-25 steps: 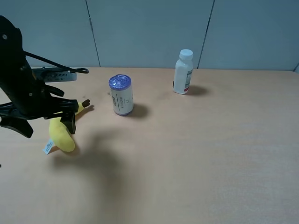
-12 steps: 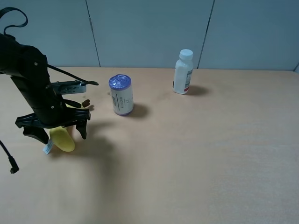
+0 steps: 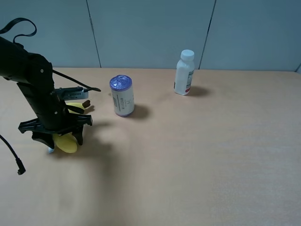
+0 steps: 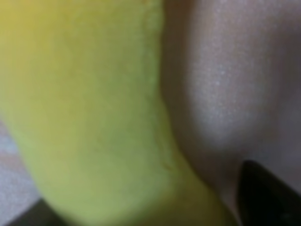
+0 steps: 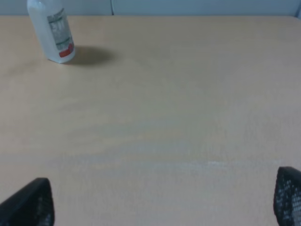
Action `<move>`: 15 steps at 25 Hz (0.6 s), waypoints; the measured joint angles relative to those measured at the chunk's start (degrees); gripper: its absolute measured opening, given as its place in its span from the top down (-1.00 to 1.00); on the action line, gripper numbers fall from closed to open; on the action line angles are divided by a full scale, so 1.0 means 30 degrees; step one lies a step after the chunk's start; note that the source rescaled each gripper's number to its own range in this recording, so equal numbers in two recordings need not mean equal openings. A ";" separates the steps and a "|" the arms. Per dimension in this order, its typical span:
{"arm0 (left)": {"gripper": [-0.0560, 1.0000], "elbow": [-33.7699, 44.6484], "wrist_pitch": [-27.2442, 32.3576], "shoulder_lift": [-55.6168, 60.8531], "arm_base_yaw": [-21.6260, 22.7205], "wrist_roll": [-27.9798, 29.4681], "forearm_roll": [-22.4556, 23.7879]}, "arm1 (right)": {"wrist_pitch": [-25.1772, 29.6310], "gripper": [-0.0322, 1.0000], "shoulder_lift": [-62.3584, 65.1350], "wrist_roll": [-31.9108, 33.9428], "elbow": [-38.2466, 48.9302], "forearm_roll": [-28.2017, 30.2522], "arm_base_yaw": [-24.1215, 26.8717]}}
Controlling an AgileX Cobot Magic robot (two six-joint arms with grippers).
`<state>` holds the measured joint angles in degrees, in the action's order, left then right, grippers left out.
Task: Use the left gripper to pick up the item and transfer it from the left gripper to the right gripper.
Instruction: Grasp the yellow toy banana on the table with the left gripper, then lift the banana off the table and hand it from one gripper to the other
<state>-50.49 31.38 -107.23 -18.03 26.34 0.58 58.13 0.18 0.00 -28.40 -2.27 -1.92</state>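
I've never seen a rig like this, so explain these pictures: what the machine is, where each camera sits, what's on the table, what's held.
It is a robot with two arms, each ending in a two-fingered hand. The wide picture comes from a camera mounted high, off the arms; the other two come from cameras on the wrists. On the table stand a purple-lidded can and a white bottle with a red label, and a yellow plush banana lies on the left. The left hand is down over the banana, open, with a finger on either side; its wrist view is filled with blurry yellow. Nothing is held yet. The right hand is open above the table.
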 joint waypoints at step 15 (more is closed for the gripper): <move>0.89 -0.0006 0.1075 0.2685 0.0000 0.0000 -0.0021 | 0.0000 -1.00 0.0000 0.0000 0.0000 0.0000 0.0000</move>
<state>-50.51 34.60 -99.18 -18.03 26.34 0.51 58.13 0.18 0.00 -28.40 -2.27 -1.92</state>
